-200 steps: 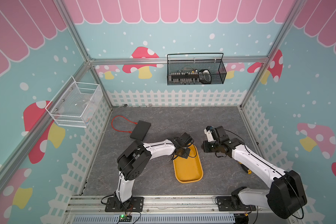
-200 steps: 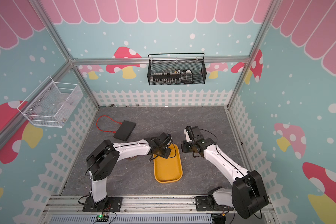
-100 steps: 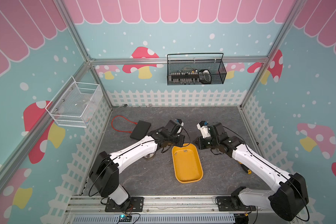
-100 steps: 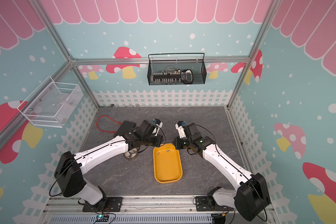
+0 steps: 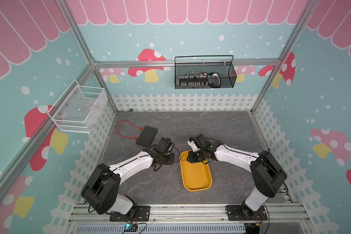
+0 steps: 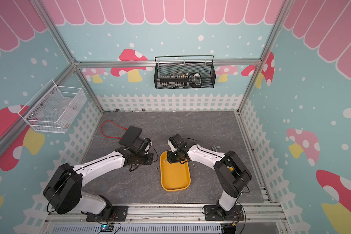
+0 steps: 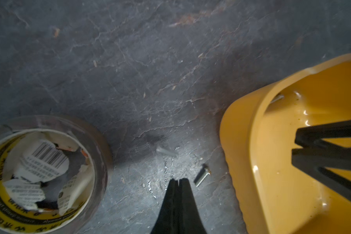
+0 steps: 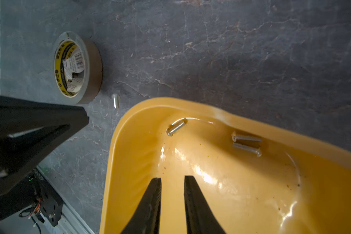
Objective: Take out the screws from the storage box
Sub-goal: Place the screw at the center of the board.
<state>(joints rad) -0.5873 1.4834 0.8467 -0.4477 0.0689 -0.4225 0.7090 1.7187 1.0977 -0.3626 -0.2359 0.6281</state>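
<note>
Left wrist view first: my left gripper (image 7: pixel 178 181) hangs low over the grey table (image 7: pixel 150 71), jaws pressed together with nothing between them. To its left a tape roll (image 7: pixel 99 160) lies flat, apart from my tips. A torn white label inside its core carries a barcode, and a yellow band carries black print too blurred for me to read. A stretch of open table separates the roll from the storage box (image 7: pixel 241 162). In that stretch two screws (image 7: pixel 202 176) lie just ahead of my closed tips, the nearer one close beside the box's outer wall.

In a top view, a flat black case (image 5: pixel 146 136) with a red cable (image 5: pixel 126 129) sits just behind my left wrist. Past it, open floor runs back to the white fence (image 5: pixel 182 102).

The yellow-orange box lies lengthwise between my two arms. My right gripper (image 8: pixel 172 179) reaches into its far end, jaws a narrow gap apart and gripping nothing. Three more screws rest on the box floor ahead of these tips: one by the rounded corner and two side by side along the low wall. That smooth rim curves close around on the side towards my left arm.

Another screw lies on the table just right of the box, with open floor beyond it.
</note>
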